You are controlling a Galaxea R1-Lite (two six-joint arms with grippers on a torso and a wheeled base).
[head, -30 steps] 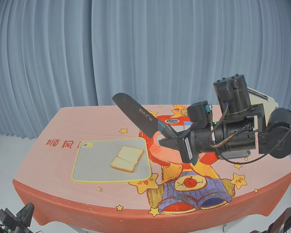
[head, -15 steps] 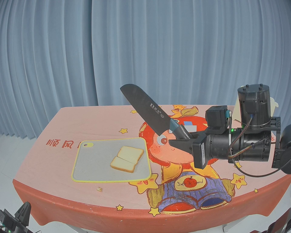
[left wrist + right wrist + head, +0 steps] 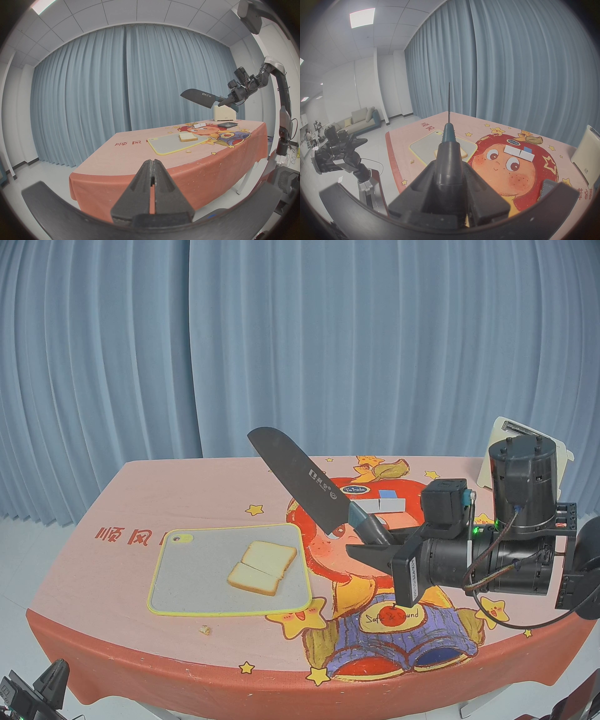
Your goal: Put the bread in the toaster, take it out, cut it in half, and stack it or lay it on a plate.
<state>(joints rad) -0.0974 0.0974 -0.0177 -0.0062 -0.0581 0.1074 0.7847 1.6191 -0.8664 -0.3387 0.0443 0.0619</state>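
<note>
Right fingers (image 3: 370, 541), clenching the knife (image 3: 297, 480), are drawing back from the board (image 3: 187, 577); left fingers (image 3: 149, 182) are resting closed, empty. Bread (image 3: 262, 567) is lying halved; plating is remaining.

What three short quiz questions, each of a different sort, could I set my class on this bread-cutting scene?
1. True or false: the bread on the cutting board is already in two pieces.
2. Which gripper holds the knife: A left, B right?
3. Fill in: the toaster stands at the table's far ___ corner.
Key: 1 true; 2 B, the right gripper; 3 right.
</note>
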